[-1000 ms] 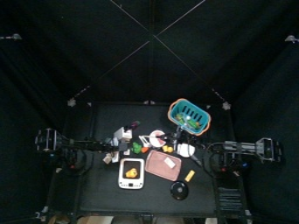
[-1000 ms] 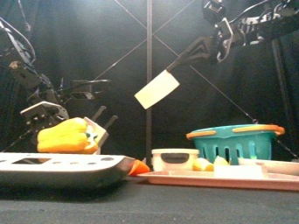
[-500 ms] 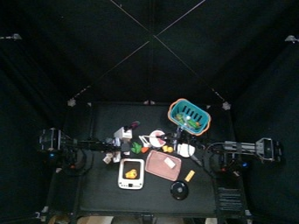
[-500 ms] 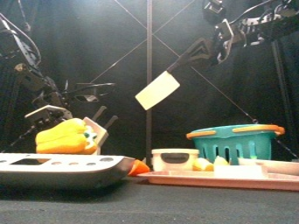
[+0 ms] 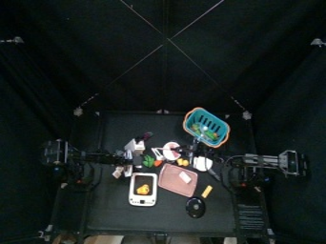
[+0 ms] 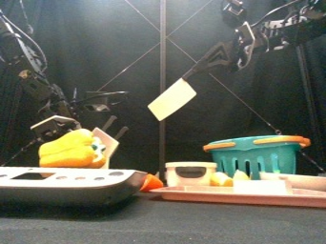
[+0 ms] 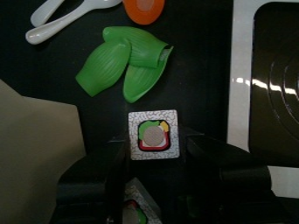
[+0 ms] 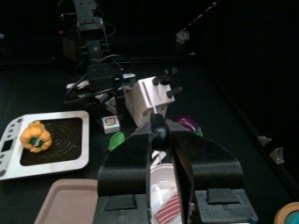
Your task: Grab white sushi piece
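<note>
The white sushi piece [image 7: 156, 137] is a small white square with a red, green and grey centre, lying flat on the black table. In the left wrist view my left gripper [image 7: 159, 154] is open, with one jaw on each side of the piece's near edge, just above it. In the top view the left gripper [image 5: 133, 149] is left of the table's middle, and the piece is too small to pick out. My right gripper [image 8: 163, 133] is holding a pale flat thing high at the right [image 6: 246, 40].
Green leaves [image 7: 124, 66], a white spoon [image 7: 61, 14] and an orange piece [image 7: 152, 9] lie beyond the sushi. The white toy stove with a yellow pepper [image 6: 71, 150] is beside it. A pink tray [image 5: 186, 182] and a teal basket [image 5: 208, 126] stand to the right.
The left arm has shifted slightly in the front view. Nothing else has visibly moved.
</note>
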